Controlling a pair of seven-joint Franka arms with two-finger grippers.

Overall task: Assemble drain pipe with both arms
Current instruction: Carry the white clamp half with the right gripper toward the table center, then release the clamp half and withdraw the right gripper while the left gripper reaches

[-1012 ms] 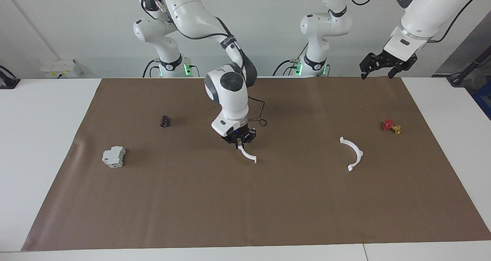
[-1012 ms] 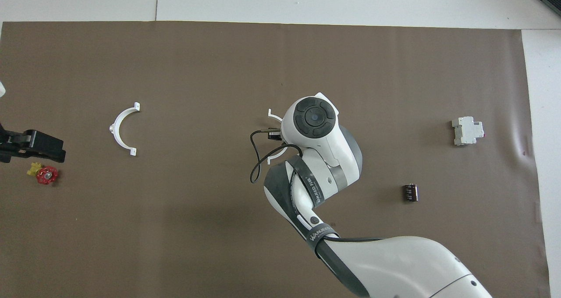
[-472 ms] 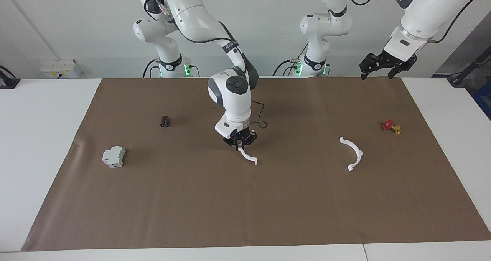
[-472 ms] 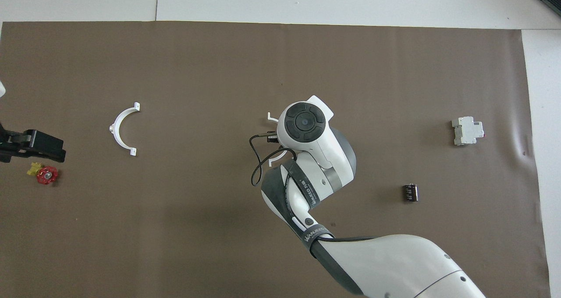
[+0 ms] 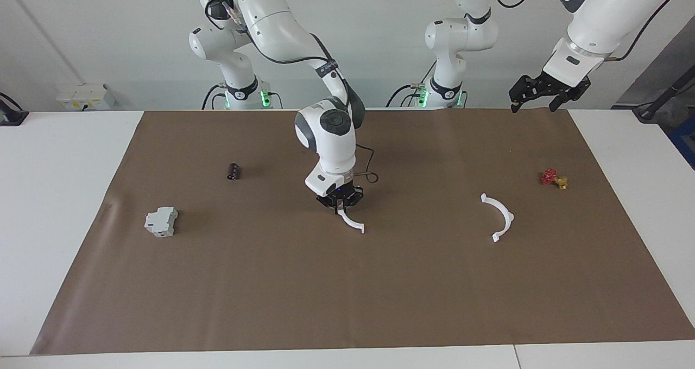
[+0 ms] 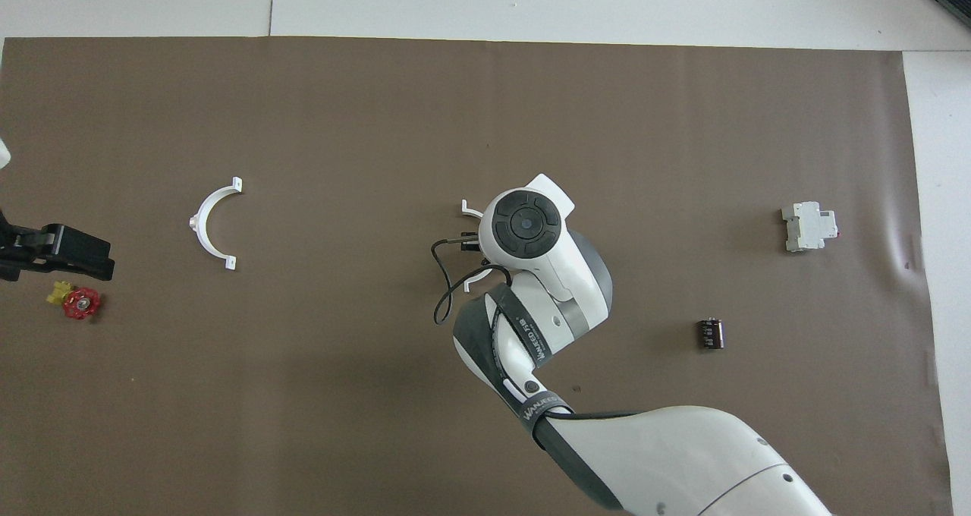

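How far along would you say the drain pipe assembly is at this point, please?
Early. Done: the right gripper is shut on one half-ring mid-mat. In hand: that piece only. Left: the other half-ring lies untouched toward the left arm's end, the open left gripper waits raised above the mat's edge, and the halves are not joined.

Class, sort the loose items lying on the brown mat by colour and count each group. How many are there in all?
White half-rings: 2, one gripped in the right gripper, one lying free
Grey-white block: 1
Black cylinder: 1
Red-and-yellow piece: 1
Total: 5
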